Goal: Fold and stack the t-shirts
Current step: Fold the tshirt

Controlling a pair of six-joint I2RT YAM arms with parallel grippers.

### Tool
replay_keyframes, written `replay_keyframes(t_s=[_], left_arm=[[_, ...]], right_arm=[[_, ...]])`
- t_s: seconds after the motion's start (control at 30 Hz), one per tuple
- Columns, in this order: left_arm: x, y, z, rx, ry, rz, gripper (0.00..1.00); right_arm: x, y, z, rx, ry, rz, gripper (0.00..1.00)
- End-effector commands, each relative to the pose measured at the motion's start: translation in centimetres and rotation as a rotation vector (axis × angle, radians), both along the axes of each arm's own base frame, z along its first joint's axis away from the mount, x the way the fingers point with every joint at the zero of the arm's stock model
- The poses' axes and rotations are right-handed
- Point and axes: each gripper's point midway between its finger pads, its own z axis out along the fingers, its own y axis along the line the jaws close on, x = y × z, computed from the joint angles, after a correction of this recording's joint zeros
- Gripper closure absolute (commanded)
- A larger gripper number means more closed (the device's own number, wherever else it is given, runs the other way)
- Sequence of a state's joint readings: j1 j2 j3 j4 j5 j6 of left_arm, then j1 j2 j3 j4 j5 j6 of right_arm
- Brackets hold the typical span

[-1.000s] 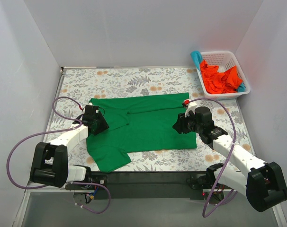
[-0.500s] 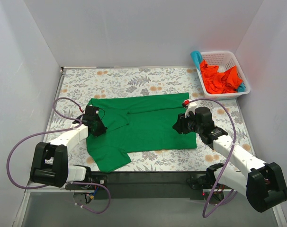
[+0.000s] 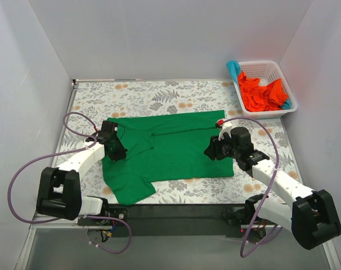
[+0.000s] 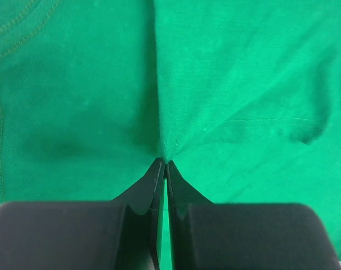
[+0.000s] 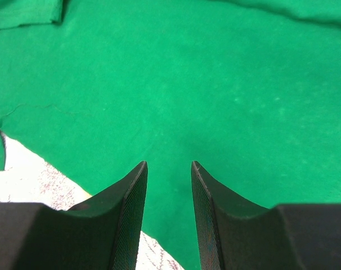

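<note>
Bench point(image 3: 148, 93): flowered cover; it carries the green t-shirt and all the other things.

Left cable point(image 3: 24, 169): purple, it loops out to the left of the green t-shirt, off the cloth.

Left end effector point(image 3: 113, 149) point(image 4: 164, 164): on the left part of the green t-shirt, near the collar. The two fingers are pressed together. In the left wrist view the creases of the cloth run into the tips, so it is clamped on a thin pinch of the green cloth.

Green t-shirt point(image 3: 170, 149) point(image 4: 243, 84) point(image 5: 215, 84): spread flat on the middle of the bench, lying sideways with the collar to the left and the hem to the right. One short sleeve points to the near edge at the left.

Right end effector point(image 3: 211, 151) point(image 5: 169, 164): over the right part of the green t-shirt, close to the hem. The fingers stand apart with nothing between them; I cannot tell if the tips touch the cloth. The right wrist view shows the bench cover beside the near edge of the shirt.

White basket point(image 3: 266, 114): beyond the far right corner of the green t-shirt, apart from it.

Orange-red t-shirts point(image 3: 260, 94): crumpled in the basket, well apart from the green t-shirt.

Teal-blue t-shirt point(image 3: 233, 68): in the far left corner of the basket, hanging over the rim.
</note>
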State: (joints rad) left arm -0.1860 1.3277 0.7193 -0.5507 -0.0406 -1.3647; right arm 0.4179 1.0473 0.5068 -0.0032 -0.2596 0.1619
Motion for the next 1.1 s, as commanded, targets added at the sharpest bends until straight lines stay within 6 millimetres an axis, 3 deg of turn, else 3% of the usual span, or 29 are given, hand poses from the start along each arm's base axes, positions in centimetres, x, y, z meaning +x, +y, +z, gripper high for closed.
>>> replay_keyframes(t_s=[0.0,0.07,0.13,0.17,0.43,0.47,0.5,0.57,0.63,0.67,0.7,0.73,0.83,1.07], left_arm=[[-0.4,0.4,-0.4,0.010,0.039,0.022,1.00],[-0.7,0.3,-0.8,0.007,0.045,0.022,1.00],[-0.7,0.3,-0.8,0.006,0.039,0.024,1.00],[-0.7,0.3,-0.9,0.005,0.041,0.023,1.00],[0.0,0.5,-0.2,0.014,0.007,0.017,1.00],[0.0,0.4,-0.1,0.011,0.006,0.017,1.00],[0.0,0.4,-0.2,0.011,0.006,0.015,1.00],[0.0,0.4,-0.2,0.010,0.003,0.015,1.00],[0.0,0.3,-0.2,0.005,0.000,0.013,1.00],[0.0,0.2,-0.2,0.003,0.000,0.010,1.00],[0.1,0.2,-0.2,0.001,-0.003,0.006,1.00],[0.1,0.2,-0.3,0.002,-0.003,0.007,1.00],[0.0,0.2,-0.5,0.001,0.000,0.003,1.00],[-0.1,0.1,-0.6,-0.002,0.001,-0.011,1.00]], right_arm=[[0.6,2.0,1.5,0.092,0.007,0.052,0.56],[0.2,3.7,1.4,0.167,0.060,0.103,0.56],[0.7,5.9,2.7,0.251,0.068,0.126,0.57],[0.8,6.8,1.8,0.257,0.113,0.143,0.57],[2.6,15.4,1.6,0.355,0.195,0.255,0.58],[2.8,16.2,0.4,0.350,0.225,0.259,0.58],[3.2,17.2,0.9,0.370,0.223,0.267,0.58],[3.1,19.1,-0.4,0.375,0.256,0.298,0.58],[3.4,21.0,-0.2,0.395,0.271,0.323,0.58],[3.1,21.6,-1.6,0.388,0.306,0.334,0.58],[3.6,22.5,-1.0,0.402,0.291,0.345,0.58],[3.3,23.1,-2.2,0.392,0.314,0.354,0.58],[3.8,24.6,-2.8,0.396,0.327,0.368,0.57],[4.6,25.8,-4.6,0.393,0.358,0.322,0.56]])
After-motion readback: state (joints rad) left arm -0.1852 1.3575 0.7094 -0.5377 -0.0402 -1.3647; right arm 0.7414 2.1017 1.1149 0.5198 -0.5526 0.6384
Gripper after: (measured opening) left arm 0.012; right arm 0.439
